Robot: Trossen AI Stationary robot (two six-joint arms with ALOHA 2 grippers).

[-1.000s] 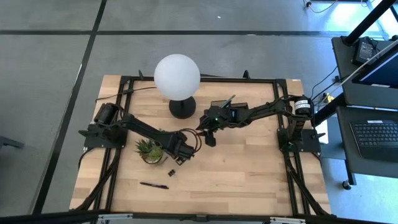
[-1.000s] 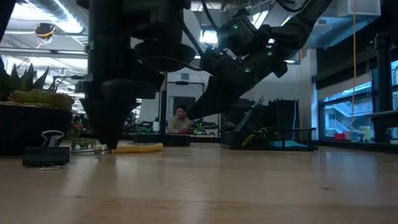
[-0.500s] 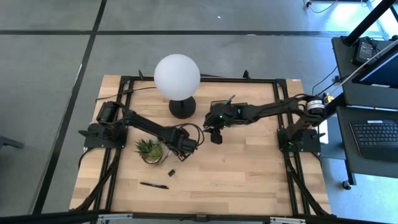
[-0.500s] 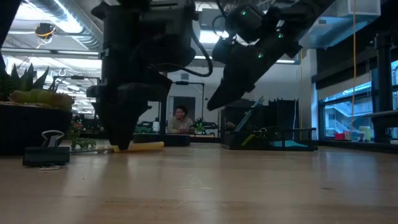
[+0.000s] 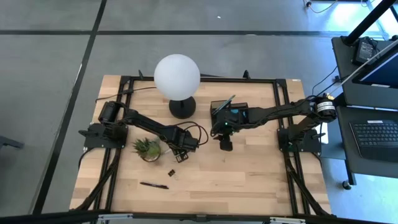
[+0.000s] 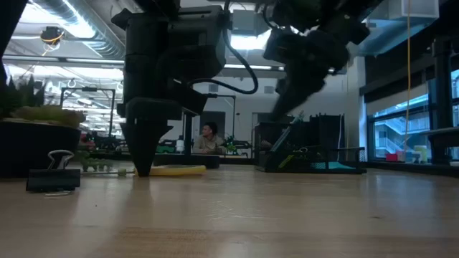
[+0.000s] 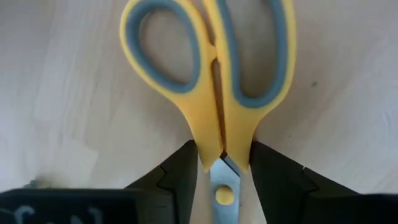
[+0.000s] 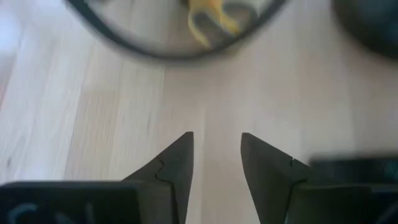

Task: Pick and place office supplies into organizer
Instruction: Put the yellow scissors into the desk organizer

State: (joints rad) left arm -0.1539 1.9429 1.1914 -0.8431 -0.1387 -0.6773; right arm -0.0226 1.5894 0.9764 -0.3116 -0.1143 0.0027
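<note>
The yellow-handled scissors point(image 7: 211, 74) lie flat on the table, and their handle shows yellow in the low view point(image 6: 176, 170). My left gripper point(image 7: 224, 155) point(image 5: 181, 154) stands over them, pointing down, closing on them; in the high view it hides them. My right gripper point(image 8: 216, 140) point(image 5: 225, 146) hangs open over bare wood, just near of the black organizer point(image 5: 229, 111). The organizer holds a blue pad and pens. A black binder clip point(image 5: 171, 172) point(image 6: 54, 175) and a black pen point(image 5: 153, 185) lie on the table toward its near edge. My left gripper is closing on the scissors between its two fingers at the narrow yellow neck of the handles point(image 7: 214, 146), just above the pivot screw. The fingers point(image 7: 183, 165) come from above, one on each outer side, across the scissors. The scissors lie flat on the table.
A green potted plant point(image 5: 149, 149) stands close to the left of my left gripper. The white globe lamp point(image 5: 177, 74) and its round black base point(image 5: 182, 107) stand at the far side. A person sits far off in the room beyond the table point(image 6: 208, 136).
My right gripper has drawn away from my left gripper, toward the table's right and a little toward its near edge, and has risen. My left gripper has shifted slightly toward the right, and the yellow handle has slid along the table with it.
</note>
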